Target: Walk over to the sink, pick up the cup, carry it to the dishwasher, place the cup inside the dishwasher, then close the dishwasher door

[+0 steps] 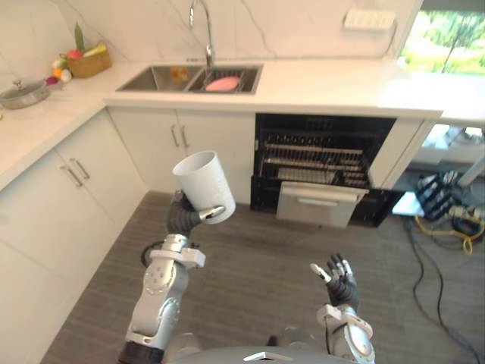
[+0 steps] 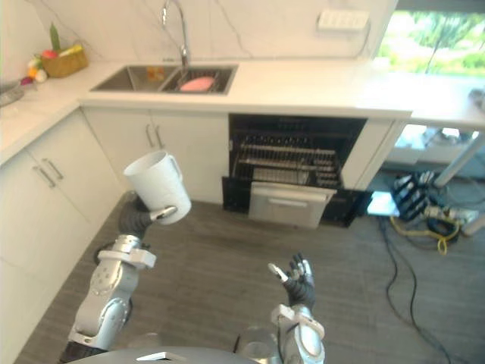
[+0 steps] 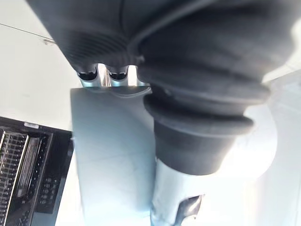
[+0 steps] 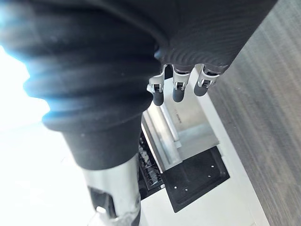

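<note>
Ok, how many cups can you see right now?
1: the cup, gripped in the left hand. More may be hidden in the sink or the dishwasher.

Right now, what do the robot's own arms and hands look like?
The left arm and right arm are built of silver-grey jointed metal segments with rounded housings. The left hand and right hand each have a dark ribbed cover over the wrist and back, and silver fingers ending in dark tips. The wrist views show those ribs as thick black folds.

Head stereo pair downward onto the dishwasher (image 1: 318,203); wrist cameras close, same dishwasher.
</note>
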